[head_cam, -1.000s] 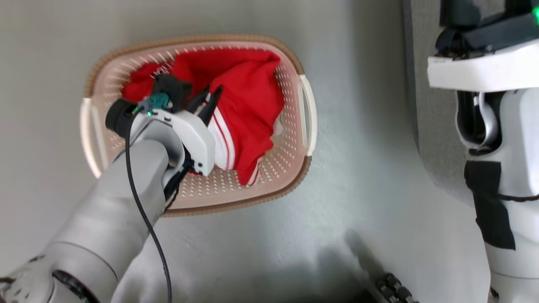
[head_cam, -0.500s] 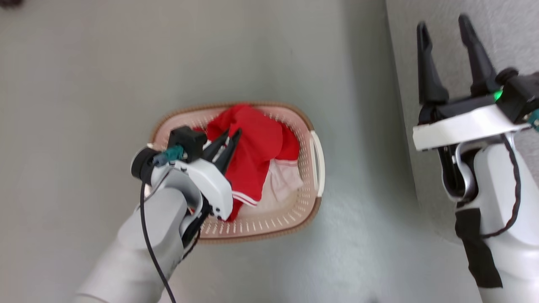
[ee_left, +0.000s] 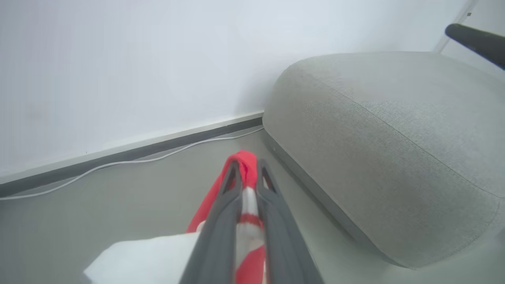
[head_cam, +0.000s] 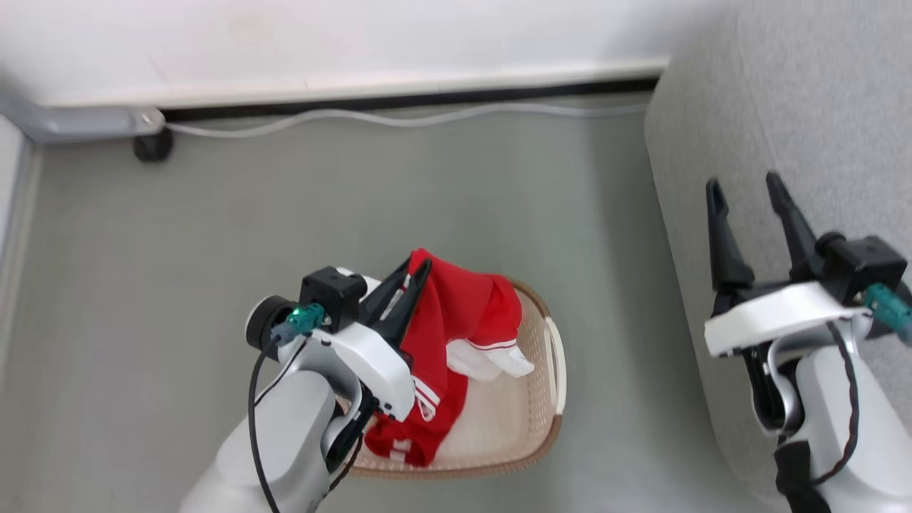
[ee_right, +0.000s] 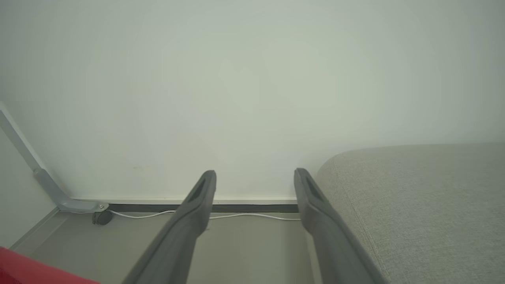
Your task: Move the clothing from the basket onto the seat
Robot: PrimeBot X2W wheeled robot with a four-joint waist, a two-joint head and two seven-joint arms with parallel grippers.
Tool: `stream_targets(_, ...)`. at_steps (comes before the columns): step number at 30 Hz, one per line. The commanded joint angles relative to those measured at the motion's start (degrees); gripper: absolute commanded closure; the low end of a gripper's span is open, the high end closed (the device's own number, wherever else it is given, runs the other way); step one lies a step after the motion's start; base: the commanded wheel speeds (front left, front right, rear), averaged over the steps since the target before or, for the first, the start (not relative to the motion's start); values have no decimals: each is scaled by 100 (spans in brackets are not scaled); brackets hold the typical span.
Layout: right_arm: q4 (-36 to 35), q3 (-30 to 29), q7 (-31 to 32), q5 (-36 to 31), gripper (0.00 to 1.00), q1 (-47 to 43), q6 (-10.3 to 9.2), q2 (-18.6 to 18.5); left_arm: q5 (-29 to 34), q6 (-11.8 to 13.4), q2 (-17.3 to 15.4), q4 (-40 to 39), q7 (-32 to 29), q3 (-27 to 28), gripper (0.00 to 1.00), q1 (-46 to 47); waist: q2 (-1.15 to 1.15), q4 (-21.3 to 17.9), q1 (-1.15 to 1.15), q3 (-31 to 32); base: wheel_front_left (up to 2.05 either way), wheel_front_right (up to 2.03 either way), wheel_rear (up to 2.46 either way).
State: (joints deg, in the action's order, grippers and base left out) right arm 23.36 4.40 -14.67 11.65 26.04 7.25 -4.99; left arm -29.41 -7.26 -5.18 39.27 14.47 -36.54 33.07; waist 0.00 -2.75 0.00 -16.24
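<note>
Head view looks down on the basket (head_cam: 529,436), which stands on the grey floor (head_cam: 285,214) apart from the rounded side edge of the seat (head_cam: 784,107). The left gripper (head_cam: 419,265) is pinched narrow on a fold of the clothing (head_cam: 463,306), holding the top of the red fabric above the basket's far rim. From that pinch the cloth hangs down into the basket, where a white panel edged with red-and-white stripes lies against the wall nearest the seat. More red fabric with pale printing is bunched at the near corner, under the left wrist. Whether this heap is one garment or two cannot be told. The part of the basket beside its white handle is bare, so the perforated wall and base show there. The left wrist view shows the two dark fingers nearly together, with red cloth and a striped white band squeezed between them and the seat just beyond. The right gripper (head_cam: 741,182) stands wide open with nothing between its fingers, above the seat's edge and well apart from the basket. A pale cable (head_cam: 399,117) runs along the foot of the wall at the floor's far edge, beside a small dark caster (head_cam: 152,146).
</note>
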Motion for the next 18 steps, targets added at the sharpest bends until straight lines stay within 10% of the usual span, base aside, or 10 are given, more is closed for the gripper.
stream_targets(1,-70,116,-33,24,0,-136,24,35,99,-23,-107,-234,52,229,100,-63,0,153,0,399,0,0,0)
stream_targets(18,310,233,-33,76,0,-853,24,53,391,-23,-97,-1228,52,150,100,56,0,304,0,1299,0,0,0)
